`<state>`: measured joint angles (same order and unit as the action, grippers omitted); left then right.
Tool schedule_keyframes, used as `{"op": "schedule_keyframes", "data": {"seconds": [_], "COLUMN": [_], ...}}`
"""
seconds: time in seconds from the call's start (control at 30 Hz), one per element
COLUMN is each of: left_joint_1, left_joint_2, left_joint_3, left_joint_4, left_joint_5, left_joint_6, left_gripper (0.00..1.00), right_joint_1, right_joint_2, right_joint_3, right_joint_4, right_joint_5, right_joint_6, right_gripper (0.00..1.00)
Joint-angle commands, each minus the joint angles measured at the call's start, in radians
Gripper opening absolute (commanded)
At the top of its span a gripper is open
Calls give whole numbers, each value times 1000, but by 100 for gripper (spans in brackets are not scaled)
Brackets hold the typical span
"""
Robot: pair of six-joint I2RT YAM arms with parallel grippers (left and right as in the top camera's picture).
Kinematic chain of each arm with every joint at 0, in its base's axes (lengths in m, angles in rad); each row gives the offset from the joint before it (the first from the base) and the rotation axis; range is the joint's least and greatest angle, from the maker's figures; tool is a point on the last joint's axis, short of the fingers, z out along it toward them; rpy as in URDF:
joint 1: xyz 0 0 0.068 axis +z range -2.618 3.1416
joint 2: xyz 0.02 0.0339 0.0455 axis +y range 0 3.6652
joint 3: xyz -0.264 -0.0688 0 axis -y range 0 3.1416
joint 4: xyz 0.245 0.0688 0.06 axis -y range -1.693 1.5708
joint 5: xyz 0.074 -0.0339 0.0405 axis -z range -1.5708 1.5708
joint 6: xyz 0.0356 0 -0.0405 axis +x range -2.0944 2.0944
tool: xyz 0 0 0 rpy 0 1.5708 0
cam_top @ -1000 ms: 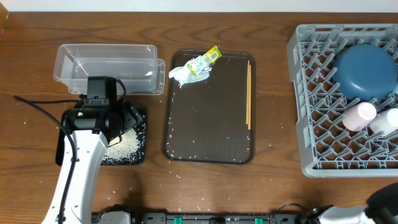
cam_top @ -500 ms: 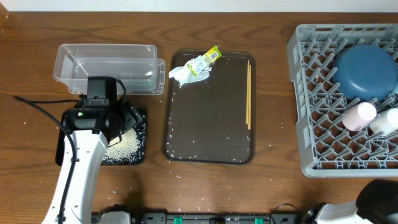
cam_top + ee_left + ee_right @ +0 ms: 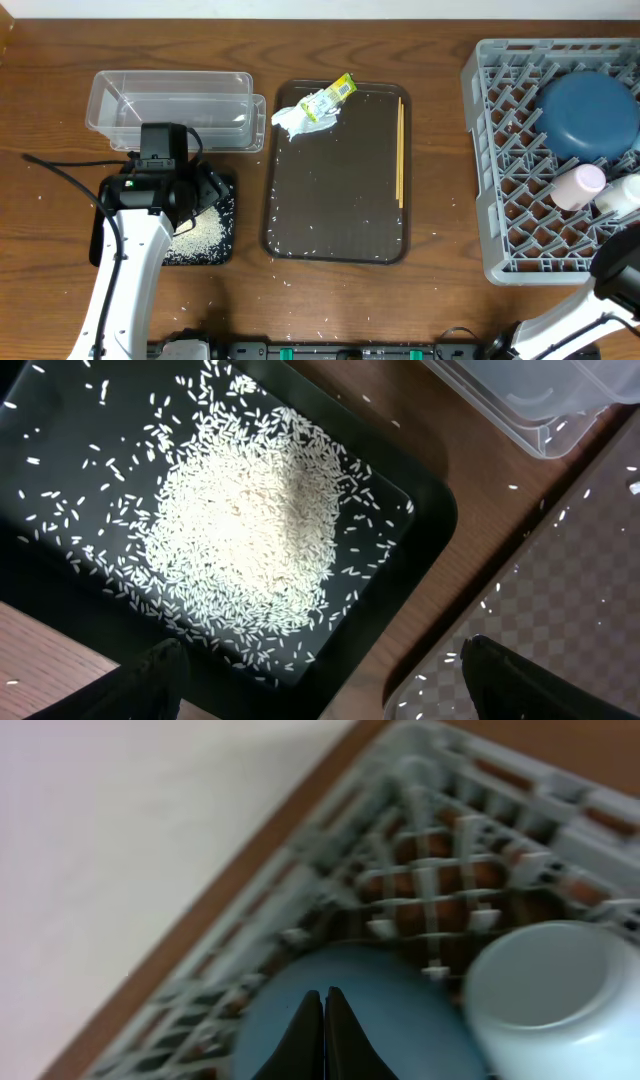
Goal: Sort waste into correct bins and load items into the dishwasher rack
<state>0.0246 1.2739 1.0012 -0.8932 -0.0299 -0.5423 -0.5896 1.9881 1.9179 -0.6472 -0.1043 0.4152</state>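
Note:
The rice heap lies in the shallow black tray; the left wrist view shows the heap and tray close up. My left gripper hovers over it, open and empty. The clear tub stands behind. The tissue and yellow-green wrapper lie at the brown tray's far end, chopsticks along its right side. The grey rack holds the dark-blue dish, pink cup and white cup. My right gripper is shut and empty above the dish.
The brown serving tray sits mid-table, its corner in the left wrist view beside the tub's corner. Loose rice grains are scattered on it and the table. My right arm rises at the rack's front right corner. A pale cup lies right of my fingers.
My right arm has come up from the bottom edge to the rack's front right corner. The left arm and all objects have not moved.

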Motion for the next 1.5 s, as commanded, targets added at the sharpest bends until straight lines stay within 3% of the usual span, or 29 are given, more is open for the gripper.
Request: {"op": "schedule_keyframes", "data": {"seconds": [0.0,0.2,0.83,1.03,1.3,1.47], "left_joint_1": [5,5,5,5,5,5], "left_joint_2": [5,5,5,5,5,5], "left_joint_3": [16,16,16,16,16,16], "left_joint_4": [-4,-4,-4,-4,-4,-4], "left_joint_5": [-12,-12,-12,-12,-12,-12], "left_joint_6": [13,14,13,14,13,14], "left_gripper": [90,90,90,90,90,90], "right_joint_1": [2,-11,-129,-170,-195,-183], "right_joint_2": [44,129,152,151,68,-67], "right_joint_3": [3,3,1,1,1,1], "right_joint_4": [0,-41,-190,-264,-343,-399], "right_joint_5": [138,276,317,314,197,-4], "right_joint_6": [-38,-72,-53,41,56,55], "right_gripper": [1,1,1,1,1,1]}}
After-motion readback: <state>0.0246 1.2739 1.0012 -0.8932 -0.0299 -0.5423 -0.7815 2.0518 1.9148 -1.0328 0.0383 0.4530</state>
